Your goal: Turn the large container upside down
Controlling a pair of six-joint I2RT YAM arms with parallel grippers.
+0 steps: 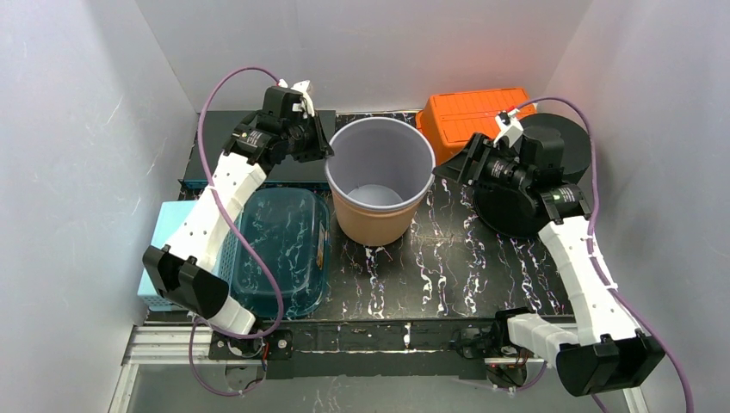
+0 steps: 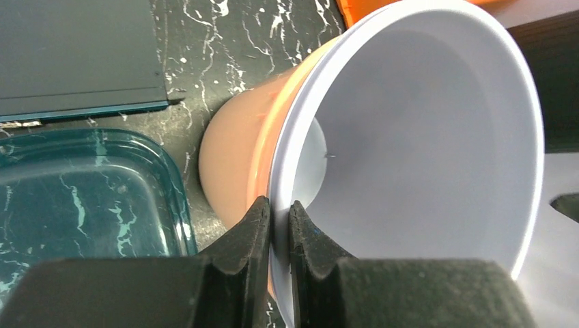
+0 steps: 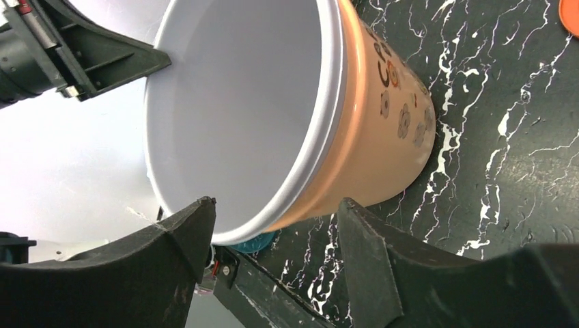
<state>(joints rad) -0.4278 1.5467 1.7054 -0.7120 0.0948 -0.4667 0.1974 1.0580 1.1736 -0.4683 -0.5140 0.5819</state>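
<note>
Standing upright near the middle of the black marbled desk, the large container shows an orange outer wall and a white inside, its mouth facing up. The left arm reaches in from the left, and its jaws are pinched tight on the container's rim, one finger on the orange outside and one on the white inside. The right arm comes in from the opposite side; its jaws stand wide apart and straddle the rim there, gripping nothing. A teal transparent dish lies just left of the container, with a light blue basket beyond it. A dark flat board lies behind the dish. An orange crate sits behind the container on the right, beside a black round object under the right arm.
</note>
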